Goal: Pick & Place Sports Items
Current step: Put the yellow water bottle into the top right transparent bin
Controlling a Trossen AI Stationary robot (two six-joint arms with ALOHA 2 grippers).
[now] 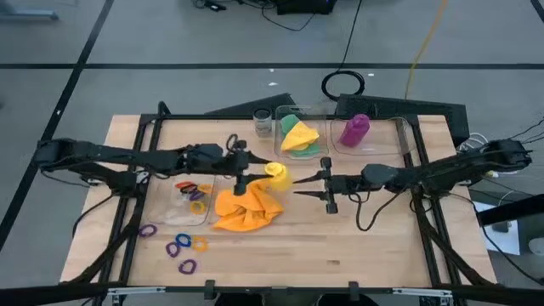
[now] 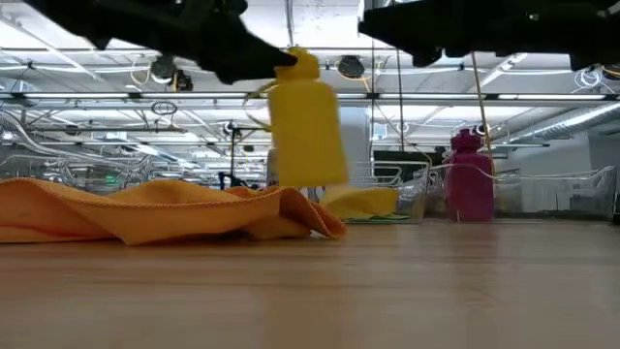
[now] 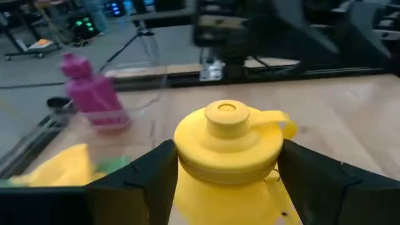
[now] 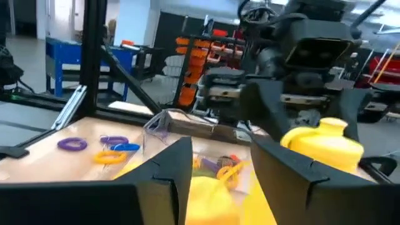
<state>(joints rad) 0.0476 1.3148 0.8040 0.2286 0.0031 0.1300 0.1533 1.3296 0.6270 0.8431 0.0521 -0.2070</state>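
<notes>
1. Low view, nearest: orange cloth (image 2: 165, 211) lies crumpled on the bench (image 2: 320, 291). Yellow bottle (image 2: 306, 121) hangs above it, clear of the bench surface.
2. Left gripper (image 3: 225, 172): fingers (image 3: 140, 178) clamp the yellow bottle on both sides just below its cap. In the high view, this gripper (image 1: 255, 170) sits over the upper edge of the orange cloth, mid-bench.
3. Right gripper (image 1: 306, 184): fingers spread with nothing between them, just beside the yellow bottle on its right, tips pointed toward it.
4. Loose elastic rings (image 1: 180, 246), purple, blue and orange, lie on the bench to the left of the cloth and toward the front edge. More rings sit inside a clear box (image 1: 191, 194) just left of the cloth.
5. Farther back: 2 clear boxes at the rear of the bench. One (image 1: 293, 136) holds a yellow cloth (image 1: 299, 133) over a green cloth (image 1: 291, 124); the other (image 1: 382, 136) holds a purple bottle (image 1: 354, 129).
6. Small clear glass jar (image 1: 263, 122) stands just left of the cloth box.
</notes>
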